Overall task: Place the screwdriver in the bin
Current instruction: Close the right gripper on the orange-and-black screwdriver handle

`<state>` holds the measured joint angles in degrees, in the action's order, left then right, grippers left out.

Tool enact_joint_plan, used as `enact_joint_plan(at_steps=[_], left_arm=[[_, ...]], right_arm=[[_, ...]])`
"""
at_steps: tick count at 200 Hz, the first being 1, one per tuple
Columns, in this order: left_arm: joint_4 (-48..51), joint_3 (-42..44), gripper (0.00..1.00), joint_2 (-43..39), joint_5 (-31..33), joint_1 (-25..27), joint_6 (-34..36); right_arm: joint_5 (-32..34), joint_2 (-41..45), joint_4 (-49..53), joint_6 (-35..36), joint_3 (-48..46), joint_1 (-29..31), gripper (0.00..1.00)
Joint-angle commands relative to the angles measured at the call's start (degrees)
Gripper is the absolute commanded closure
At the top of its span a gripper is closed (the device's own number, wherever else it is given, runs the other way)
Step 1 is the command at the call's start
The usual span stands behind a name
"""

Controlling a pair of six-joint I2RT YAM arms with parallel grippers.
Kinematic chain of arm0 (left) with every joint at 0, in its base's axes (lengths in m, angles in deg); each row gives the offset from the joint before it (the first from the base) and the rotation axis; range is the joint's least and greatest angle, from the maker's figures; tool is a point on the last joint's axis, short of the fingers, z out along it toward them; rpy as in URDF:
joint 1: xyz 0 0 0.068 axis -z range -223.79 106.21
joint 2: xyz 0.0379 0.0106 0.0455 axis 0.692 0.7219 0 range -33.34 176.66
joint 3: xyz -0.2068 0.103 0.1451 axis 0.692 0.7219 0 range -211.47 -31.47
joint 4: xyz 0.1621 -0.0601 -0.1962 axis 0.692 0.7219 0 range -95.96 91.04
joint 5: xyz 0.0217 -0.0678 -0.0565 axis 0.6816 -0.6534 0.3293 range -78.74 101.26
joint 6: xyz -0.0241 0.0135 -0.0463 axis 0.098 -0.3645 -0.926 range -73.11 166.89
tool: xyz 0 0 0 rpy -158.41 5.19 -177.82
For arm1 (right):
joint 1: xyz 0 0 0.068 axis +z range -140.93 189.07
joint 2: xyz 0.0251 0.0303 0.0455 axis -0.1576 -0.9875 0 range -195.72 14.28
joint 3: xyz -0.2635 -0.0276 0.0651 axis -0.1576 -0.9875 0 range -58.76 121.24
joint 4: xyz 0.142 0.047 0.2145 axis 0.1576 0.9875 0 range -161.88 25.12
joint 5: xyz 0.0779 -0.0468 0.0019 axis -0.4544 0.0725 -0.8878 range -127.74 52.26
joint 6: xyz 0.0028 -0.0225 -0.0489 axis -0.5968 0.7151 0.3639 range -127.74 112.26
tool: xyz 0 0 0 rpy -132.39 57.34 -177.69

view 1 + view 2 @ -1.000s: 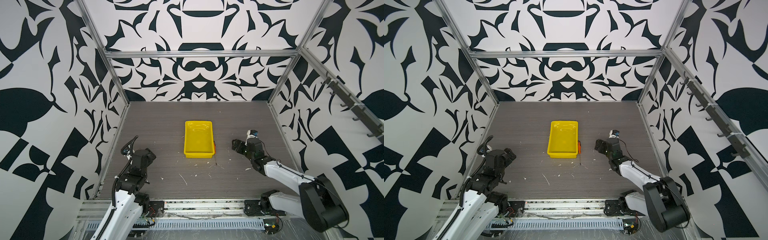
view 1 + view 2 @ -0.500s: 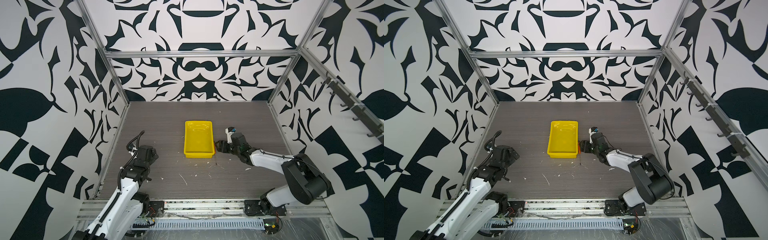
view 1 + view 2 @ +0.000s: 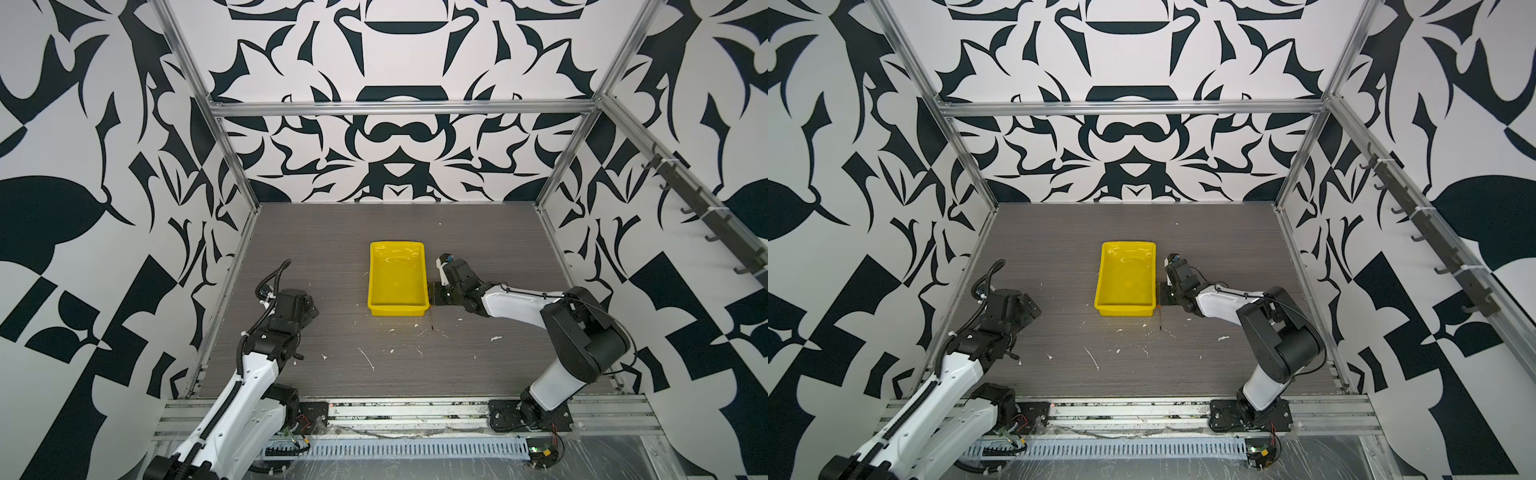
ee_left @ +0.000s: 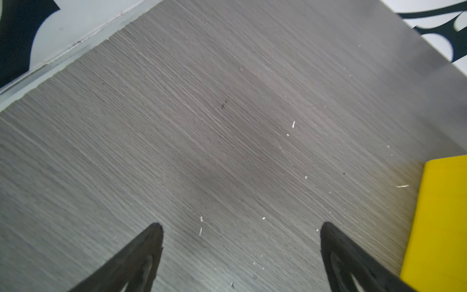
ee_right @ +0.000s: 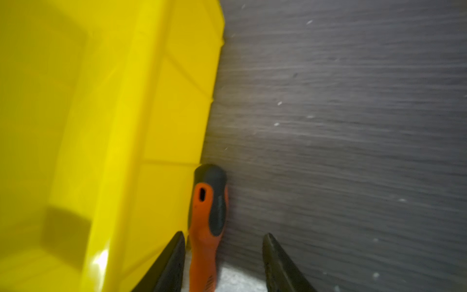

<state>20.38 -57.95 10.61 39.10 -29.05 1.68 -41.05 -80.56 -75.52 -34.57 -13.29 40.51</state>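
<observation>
Since a second ago, the right gripper (image 5: 222, 242) has reached the screwdriver (image 5: 206, 225) (beside the bin (image 5: 151, 101)), jaws apart.

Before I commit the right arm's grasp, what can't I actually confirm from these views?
- Whether the right end effector touches the screwdriver: right wrist view is blurred and a gap shows on one side.
- Screwdriver handle in both top views: hidden behind the end effector; only the shaft shows.
- Bin in the left wrist view: cut off by the frame edge.

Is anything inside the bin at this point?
Nothing shows inside the bin: bare yellow floor with glare. The screwdriver lies outside, along its wall, between the right gripper fingers.
</observation>
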Motion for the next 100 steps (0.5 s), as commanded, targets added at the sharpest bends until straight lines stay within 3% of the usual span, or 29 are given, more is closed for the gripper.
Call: enact_joint_plan(at_steps=[1, 23, 100], left_arm=[[0.0, -0.2, 0.0, -1.8, 1.0, -0.1, -0.9], [-1.0, -0.1, 0.0, -1.5, 0.2, -0.1, -0.2], [-0.4, -2.7, 0.0, 4.5, -0.7, -0.1, 0.4]], right_arm=[[2.1, -1.7, 2.5, 0.8, 3.2, 0.8, 0.46], [4.5, -3.6, 5.7, 0.8, 5.7, 1.2, 0.46], [13.8, -2.8, 10.1, 0.2, 6.4, 1.3, 0.72]])
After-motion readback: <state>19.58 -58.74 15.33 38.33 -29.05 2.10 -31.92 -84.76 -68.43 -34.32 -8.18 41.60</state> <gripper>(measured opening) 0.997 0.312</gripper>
